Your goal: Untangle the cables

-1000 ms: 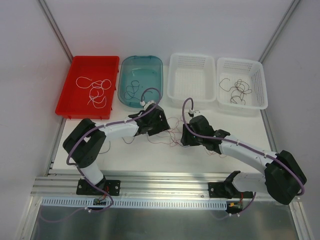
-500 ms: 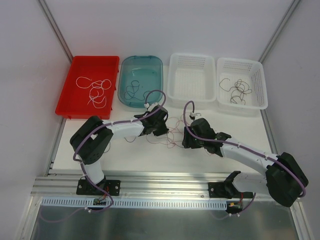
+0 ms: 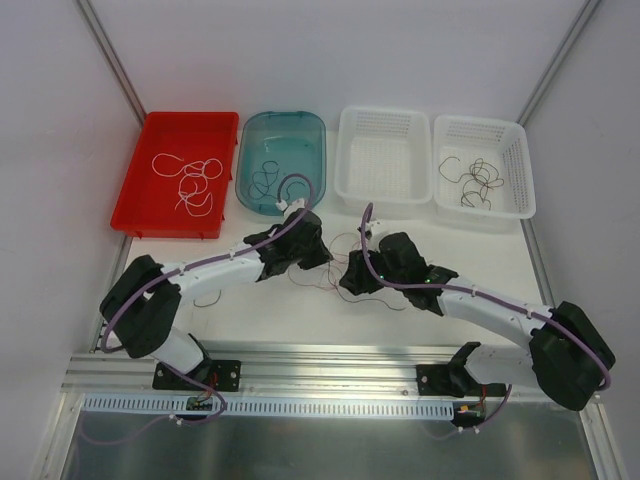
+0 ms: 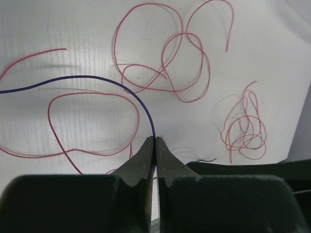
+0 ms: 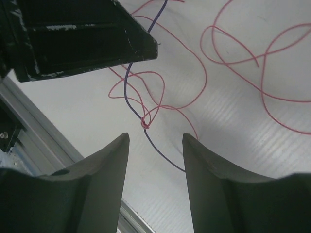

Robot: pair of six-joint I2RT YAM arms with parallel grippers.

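Looking down on the white table [image 3: 300, 310], I saw the red rectangular plastic tray [image 3: 190, 116], the translucent teal plastic tub [image 3: 283, 114] and two white perforated plastic baskets [image 3: 385, 111] along its far edge, three of them holding sorted strands; the loose clump of thin pink and dark cables [image 3: 333, 250] lay mid-table between both arms; the left gripper [image 4: 155, 141] was pinched fully shut on a dark purple strand [image 4: 97, 79]; the right gripper [image 5: 155, 138] hovered half open, holding nothing, above a small knot [image 5: 145, 124] where purple crossed pink. I judged this the pull-out step; next the purple strand wanted a slow lift while the right pinned that knot.
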